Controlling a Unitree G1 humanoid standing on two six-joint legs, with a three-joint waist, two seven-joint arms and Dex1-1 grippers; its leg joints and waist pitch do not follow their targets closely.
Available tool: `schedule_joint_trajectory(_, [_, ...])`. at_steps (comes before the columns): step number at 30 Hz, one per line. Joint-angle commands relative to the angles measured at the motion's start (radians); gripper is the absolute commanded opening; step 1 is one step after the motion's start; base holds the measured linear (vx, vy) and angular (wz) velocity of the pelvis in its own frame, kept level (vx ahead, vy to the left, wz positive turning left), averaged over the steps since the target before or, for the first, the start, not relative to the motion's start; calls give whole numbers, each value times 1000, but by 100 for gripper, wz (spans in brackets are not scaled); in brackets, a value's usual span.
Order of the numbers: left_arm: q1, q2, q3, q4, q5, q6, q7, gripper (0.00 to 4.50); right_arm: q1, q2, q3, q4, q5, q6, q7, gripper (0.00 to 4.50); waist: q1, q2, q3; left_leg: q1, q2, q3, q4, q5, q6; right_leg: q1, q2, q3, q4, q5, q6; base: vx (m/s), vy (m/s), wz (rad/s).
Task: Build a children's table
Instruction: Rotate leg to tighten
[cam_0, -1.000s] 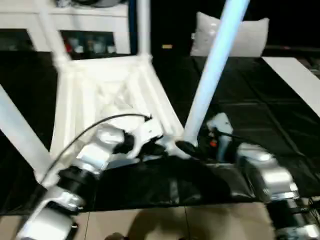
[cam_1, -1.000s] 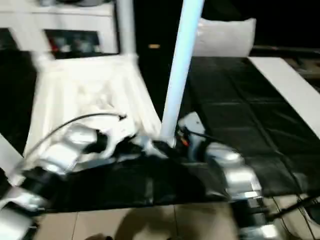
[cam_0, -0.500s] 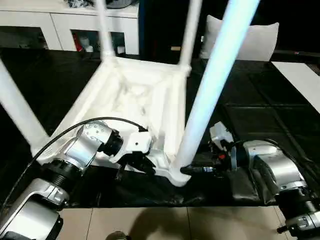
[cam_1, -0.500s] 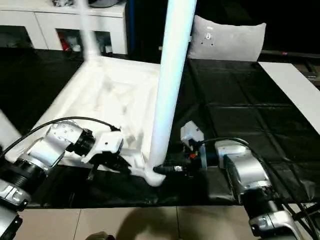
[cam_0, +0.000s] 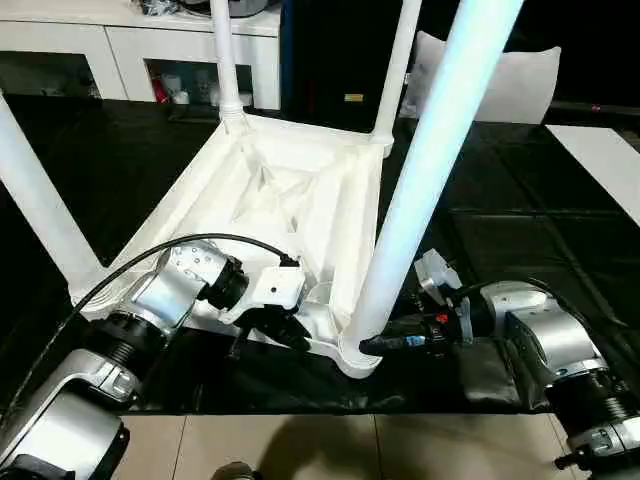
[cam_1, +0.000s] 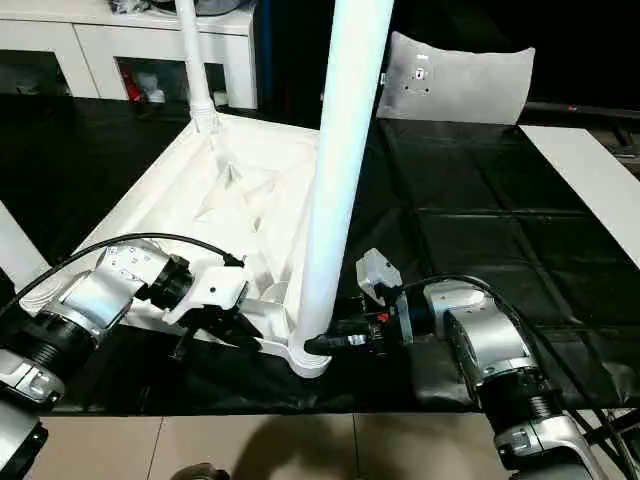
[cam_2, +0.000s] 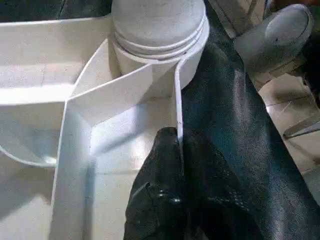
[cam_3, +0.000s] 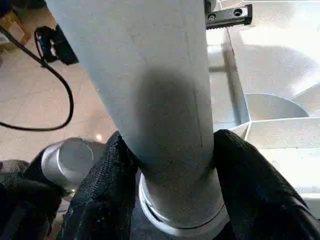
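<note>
The white table top (cam_0: 290, 200) lies upside down on the black mat, ribbed side up. Legs stand in its corner sockets. The nearest leg (cam_0: 430, 170) rises from the near right socket (cam_0: 355, 360). My right gripper (cam_0: 385, 343) is shut on the base of this leg, and its fingers (cam_3: 105, 185) press on both sides just above the socket. My left gripper (cam_2: 177, 145) is shut on the thin rim wall of the top, beside the same socket (cam_2: 157, 30). Other legs stand at the far left (cam_0: 228, 60), far right (cam_0: 395, 70) and near left (cam_0: 35, 200).
A white cabinet (cam_0: 130, 50) runs along the back left. A grey-white pillow (cam_0: 520, 85) leans at the back right. A white board (cam_0: 600, 160) lies on the mat (cam_0: 520, 230) to the right. Tiled floor (cam_0: 300, 450) shows along the near edge.
My right gripper's fingers have closed in on the base of the nearest leg. The head view has tilted and steadied. My left gripper keeps its hold on the rim.
</note>
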Motion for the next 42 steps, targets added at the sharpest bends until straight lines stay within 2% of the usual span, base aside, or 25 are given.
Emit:
schedule_joint_trajectory(1, [9, -27, 2, -36, -6, 71, 40, 0, 14, 30, -28, -65, 68, 75, -58, 201, -2, 4, -67, 27, 37, -10, -74, -271, -2, 42, -50, 23, -66, -254, -227, 0, 0, 0])
schedule_joint_trajectory(2, [21, -48, 23, -68, -17, 139, 92, 0, 35, 60, -43, -99, 62, 103, -148, 201, -6, 3, -66, 26, 37, -10, -75, -279, -3, 42, -49, 24, -69, -268, -222, 0, 0, 0])
schedule_joint_trajectory(5, [30, -70, 38, -93, -20, 197, 143, 0, 50, 98, -55, -115, 31, 102, -250, 201, -17, 1, -61, 29, 32, -18, -79, -348, -34, 35, -56, 24, -86, -432, -168, 0, 0, 0])
schedule_joint_trajectory(7, [35, -84, 46, -109, -22, 229, 170, 0, 54, 120, -59, -116, 5, 101, -315, 201, -30, 0, -56, 28, 29, -22, -81, -378, -43, 30, -55, 22, -95, -512, -138, 0, 0, 0])
schedule_joint_trajectory(8, [39, -103, 53, -130, -21, 270, 205, 0, 57, 150, -66, -114, -21, 108, -390, 201, -35, 0, -57, 26, 28, -24, -82, -380, -46, 32, -56, 21, -95, -529, -130, 0, 0, 0])
schedule_joint_trajectory(9, [45, -158, 69, -168, -19, 363, 289, 0, 52, 229, -95, -105, -60, 140, -566, 200, -46, 0, -57, 20, 26, -28, -84, -382, -47, 36, -56, 18, -98, -551, -113, 0, 0, 0])
schedule_joint_trajectory(10, [45, -158, 69, -168, -19, 363, 289, 0, 52, 229, -95, -105, -60, 140, -566, 200, -61, 1, -53, 21, 25, -28, -84, -395, -57, 27, -53, 18, -102, -571, -108, 0, 0, 0])
schedule_joint_trajectory(11, [46, -186, 76, -186, -15, 414, 331, 0, 49, 265, -108, -108, -75, 161, -646, 199, -75, -4, -55, 19, 19, -33, -82, -403, -59, 33, -55, 11, -106, -619, -90, 0, 0, 0])
schedule_joint_trajectory(13, [44, -238, 90, -199, -4, 492, 411, 0, 38, 321, -127, -104, -110, 193, -786, 198, -86, -1, -55, 15, 18, -35, -82, -393, -60, 33, -54, 10, -109, -634, -77, 0, 0, 0])
schedule_joint_trajectory(14, [40, -264, 100, -193, 1, 515, 453, 0, 30, 348, -141, -95, -123, 210, -855, 198, -97, 0, -56, 19, 15, -37, -79, -412, -52, 29, -54, 7, -117, -651, -70, 0, 0, 0])
schedule_joint_trajectory(15, [35, -280, 105, -185, 4, 524, 478, 0, 22, 367, -157, -84, -128, 215, -905, 198, -100, 2, -59, 21, 15, -39, -78, -411, -48, 29, -55, 6, -119, -637, -76, 0, 0, 0])
schedule_joint_trajectory(16, [32, -288, 108, -181, 5, 529, 490, 0, 19, 377, -164, -78, -131, 218, -930, 198, -106, 6, -61, 14, 17, -41, -82, -394, -40, 37, -54, 4, -116, -577, -93, 0, 0, 0])
schedule_joint_trajectory(18, [14, -348, 132, -152, 10, 541, 586, 0, 0, 429, -195, -45, -143, 207, -1044, 198, -109, 8, -62, 14, 19, -41, -84, -390, -39, 36, -50, 1, -114, -493, -119, 0, 0, 0])
schedule_joint_trajectory(19, [6, -369, 139, -143, 8, 541, 612, 0, -6, 442, -199, -34, -146, 189, -1067, 198, -107, 6, -63, 19, 18, -38, -82, -394, -37, 33, -49, 2, -115, -478, -125, 0, 0, 0])
schedule_joint_trajectory(20, [2, -383, 144, -142, 11, 541, 630, 0, -7, 453, -203, -31, -152, 175, -1078, 253, -104, 5, -62, 23, 16, -33, -79, -397, -24, 30, -47, 4, -115, -456, -136, 0, 0, 0])
schedule_joint_trajectory(22, [-1, -385, 141, -138, 23, 524, 635, 0, -3, 464, -210, -37, -157, 149, -1085, 266, -100, 6, -65, 17, 17, -34, -81, -369, -17, 38, -48, 5, -112, -420, -137, 0, 0, 0])
schedule_joint_trajectory(24, [4, -374, 138, -145, 28, 515, 626, 0, 5, 454, -203, -51, -167, 134, -1076, 285, -96, 7, -67, 19, 20, -30, -80, -342, -9, 37, -46, 8, -107, -357, -151, 0, 0, 0])
schedule_joint_trajectory(26, [13, -361, 132, -158, 31, 510, 611, 0, 13, 447, -200, -63, -172, 127, -1072, 303, -92, 12, -67, 15, 21, -29, -82, -318, -6, 43, -45, 9, -100, -301, -170, 0, 0, 0])
schedule_joint_trajectory(30, [22, -347, 130, -171, 33, 513, 601, 0, 22, 440, -205, -77, -167, 123, -1067, 342, -82, 13, -67, 16, 23, -28, -82, -301, -9, 47, -48, 9, -96, -283, -175, 0, 0, 0])
schedule_joint_trajectory(33, [54, -272, 120, -194, 23, 472, 527, 0, 66, 362, -202, -136, -136, 94, -962, 358, -73, 13, -69, 14, 24, -27, -81, -276, -3, 53, -48, 10, -90, -233, -182, 0, 0, 0])
schedule_joint_trajectory(35, [54, -272, 120, -194, 23, 472, 527, 0, 66, 362, -202, -136, -136, 94, -962, 373, -72, 14, -69, 15, 24, -25, -81, -261, 2, 52, -47, 10, -88, -209, -193, 0, 0, 0])
schedule_joint_trajectory(36, [60, -241, 115, -191, 16, 437, 480, 0, 78, 313, -192, -144, -125, 75, -884, 388, -66, 16, -69, 20, 25, -26, -80, -261, 0, 52, -46, 8, -89, -208, -198, 0, 0, 0])
schedule_joint_trajectory(37, [65, -187, 103, -180, 7, 377, 389, 0, 85, 222, -180, -128, -119, 25, -746, 394, -63, 16, -69, 18, 26, -26, -81, -267, 3, 54, -47, 7, -88, -215, -198, 0, 0, 0])
schedule_joint_trajectory(40, [68, -147, 93, -171, 2, 334, 319, 0, 82, 161, -176, -111, -110, -5, -645, 405, -53, 17, -65, 21, 28, -23, -79, -295, 11, 53, -48, 10, -90, -239, -201, 0, 0, 0])
schedule_joint_trajectory(42, [67, -116, 82, -166, -4, 302, 257, 0, 72, 118, -172, -99, -101, -27, -562, 430, -51, 18, -65, 22, 30, -24, -81, -302, 5, 50, -51, 9, -90, -259, -201, 0, 0, 0])
